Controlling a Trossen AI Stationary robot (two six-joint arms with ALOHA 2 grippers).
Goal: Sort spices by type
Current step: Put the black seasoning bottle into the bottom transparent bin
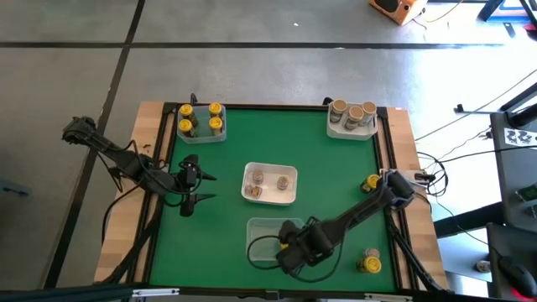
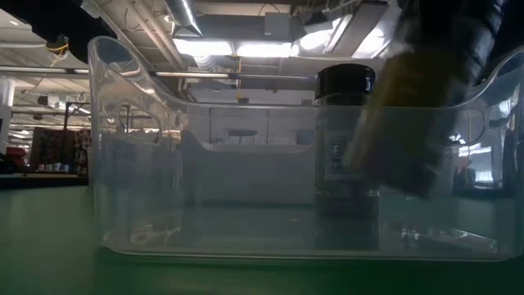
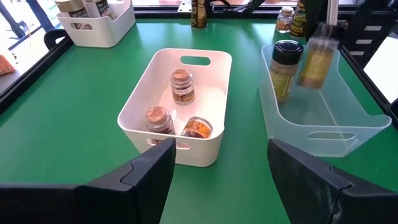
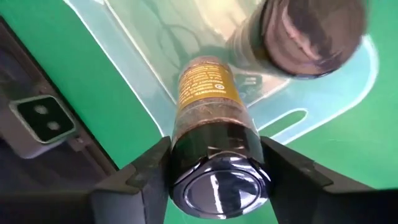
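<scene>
My right gripper (image 1: pixel 289 249) is shut on a black-lidded spice jar with a yellow label (image 4: pixel 208 93) over the clear bin (image 1: pixel 262 228) at the near middle. A second black-lidded jar (image 3: pixel 285 68) stands upright on its base in that bin. My left gripper (image 1: pixel 195 186) is open and empty left of the white centre bin (image 3: pixel 205 149), which holds three brown-lidded jars (image 3: pixel 181 86). Loose jars (image 1: pixel 370 262) stand at the near right, with one yellow-lidded jar (image 1: pixel 372 182) by the right edge. My right gripper pinches the jar's black lid end (image 4: pixel 214 163) between its two fingers, one on each side. The fingers come from above and lie along the jar, lid toward the wrist. The jar (image 2: pixel 413 123) hangs tilted inside the clear bin, its base above the bin's floor.
A clear bin with several yellow-lidded jars (image 1: pixel 201 122) stands at the far left corner. A white bin with tan-lidded jars (image 1: pixel 352 116) stands at the far right corner. Green table surface lies bare between the bins.
</scene>
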